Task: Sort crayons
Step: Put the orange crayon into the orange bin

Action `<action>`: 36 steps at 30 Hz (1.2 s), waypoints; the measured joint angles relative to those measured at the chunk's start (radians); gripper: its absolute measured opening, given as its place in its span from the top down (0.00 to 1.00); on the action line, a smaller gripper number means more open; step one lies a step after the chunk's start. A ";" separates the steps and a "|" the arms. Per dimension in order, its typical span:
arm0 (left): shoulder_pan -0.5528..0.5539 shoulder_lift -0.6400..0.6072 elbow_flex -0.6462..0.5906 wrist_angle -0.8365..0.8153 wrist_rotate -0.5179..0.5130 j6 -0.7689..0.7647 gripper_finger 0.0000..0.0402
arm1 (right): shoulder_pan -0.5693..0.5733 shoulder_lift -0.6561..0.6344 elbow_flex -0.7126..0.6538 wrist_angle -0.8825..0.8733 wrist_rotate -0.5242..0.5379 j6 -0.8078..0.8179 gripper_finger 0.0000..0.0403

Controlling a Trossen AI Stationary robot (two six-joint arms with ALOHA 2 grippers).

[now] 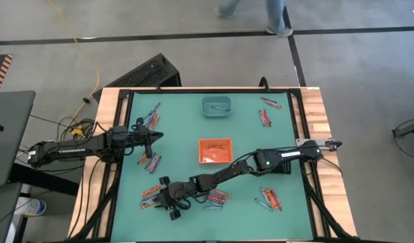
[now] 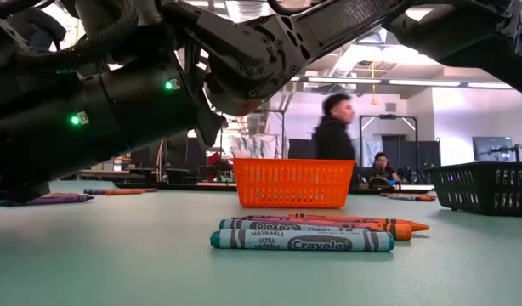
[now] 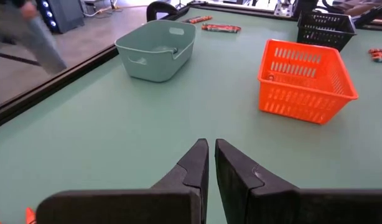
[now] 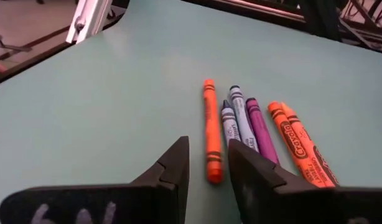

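Note:
Several crayons (image 4: 209,127) lie side by side on the green table: one orange-red, two blue-grey (image 4: 239,115), one purple (image 4: 260,127) and more orange ones (image 4: 298,144). My right gripper (image 4: 208,144) is open and low over the table near its front left (image 1: 168,199). Its fingers stand on either side of the orange-red crayon's near end (image 4: 213,173). My left gripper (image 3: 209,158) is shut with nothing in it and waits above the table's left side (image 1: 152,137).
The orange tray (image 1: 215,150) stands mid-table and the teal tray (image 1: 216,106) at the far edge. A black tray (image 3: 325,28) is partly under my right arm. More crayon heaps (image 1: 152,162) (image 1: 269,199) (image 1: 264,118) lie around. A person (image 2: 333,127) moves beyond the table.

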 joint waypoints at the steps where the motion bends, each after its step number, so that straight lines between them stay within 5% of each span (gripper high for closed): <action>1: 0.000 0.000 0.000 0.000 0.000 0.000 0.96 | 0.000 0.000 0.000 -0.007 0.001 0.004 0.71; 15: 0.000 0.000 0.000 0.000 0.000 0.000 0.96 | 0.005 -0.002 0.001 -0.064 0.051 0.056 0.71; 25: 0.000 0.000 0.000 0.000 0.000 0.000 0.96 | 0.003 -0.003 0.001 -0.070 0.061 0.056 0.97; 36: 0.000 0.000 0.000 0.000 0.000 0.000 0.96 | 0.003 -0.148 -0.003 -0.324 0.006 0.026 0.99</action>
